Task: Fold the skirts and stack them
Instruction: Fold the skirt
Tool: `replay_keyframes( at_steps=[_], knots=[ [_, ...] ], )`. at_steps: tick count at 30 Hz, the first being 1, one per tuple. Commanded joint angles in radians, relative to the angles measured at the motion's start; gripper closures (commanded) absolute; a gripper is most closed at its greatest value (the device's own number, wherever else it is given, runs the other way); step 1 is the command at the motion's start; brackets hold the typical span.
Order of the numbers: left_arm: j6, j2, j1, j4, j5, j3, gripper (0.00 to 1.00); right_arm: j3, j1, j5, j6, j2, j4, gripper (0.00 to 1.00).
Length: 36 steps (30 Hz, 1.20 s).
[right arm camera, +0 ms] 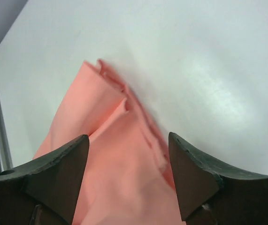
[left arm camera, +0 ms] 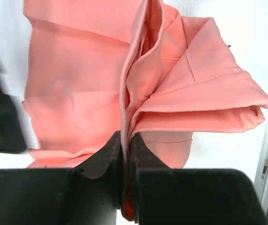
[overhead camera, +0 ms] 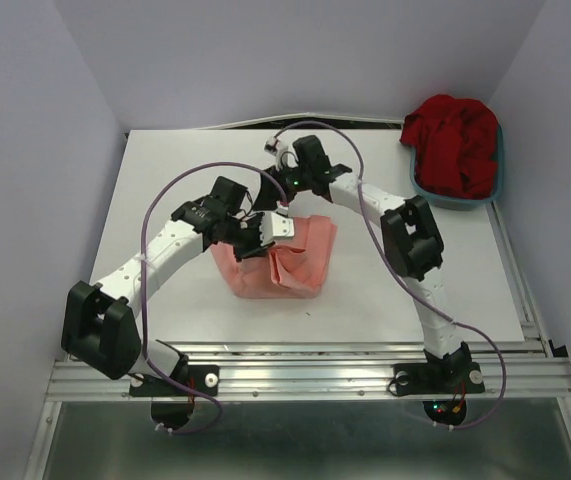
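Where the white surface [overhead camera: 165, 180] spreads out beyond the two arm bases, a salmon-pink skirt [overhead camera: 290, 262] is seen lying near its middle, bunched and partly folded, with several layers gathered into a ridge. A deep red skirt [overhead camera: 455, 145] is heaped at the far right corner, piled in a teal basin [overhead camera: 457, 203] whose rim is seen only along the near and right sides. It is well apart from the pink one. Both arms are bent inward over the pink skirt and meet above its far left part. The left tool [left arm camera: 126, 140] is closed tight on an upright fold of the pink cloth. The fold is pinched between the two dark fingers, and the rest of the skirt is spread on the surface beyond them. The right tool [right arm camera: 129, 140] stands wide open over the far edge of the same skirt. Nothing is gripped by it, and pink cloth and bare surface are seen between its fingers. Whether it touches the cloth cannot be told.
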Motion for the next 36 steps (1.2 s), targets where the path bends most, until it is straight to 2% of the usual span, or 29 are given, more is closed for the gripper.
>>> replay_keyframes(
  at_steps=[1,5,6,11,16,20,26,33,36],
  knots=[
    [0.018,-0.038,0.002,-0.047,0.044,-0.006,1.0,0.136,-0.063,0.088,-0.053,0.047,-0.049,0.3],
    [0.003,-0.01,0.004,-0.065,0.05,0.023,1.0,0.138,-0.063,0.121,-0.099,0.097,-0.091,0.4],
    [-0.003,-0.006,0.004,-0.065,0.05,0.038,1.0,0.13,-0.063,0.116,-0.099,0.114,-0.097,0.46],
    [-0.034,0.042,0.014,-0.06,0.043,0.103,1.0,0.085,-0.063,0.006,-0.076,0.147,-0.112,0.59],
    [-0.062,0.152,0.06,-0.065,0.037,0.218,1.0,0.038,-0.063,-0.097,-0.047,0.164,-0.113,0.73],
    [-0.075,0.284,0.094,-0.056,0.011,0.319,1.0,-0.008,-0.063,-0.178,-0.019,0.156,-0.079,0.75],
    [-0.085,0.425,0.12,0.018,-0.032,0.414,1.0,-0.022,-0.063,-0.212,-0.011,0.148,-0.062,0.76],
    [-0.101,0.521,0.122,0.136,-0.063,0.402,0.99,-0.01,-0.063,-0.223,-0.007,0.16,-0.066,0.76],
    [-0.109,0.545,0.12,0.203,-0.078,0.382,0.94,-0.005,-0.063,-0.2,-0.014,0.162,-0.068,0.74]
  ],
)
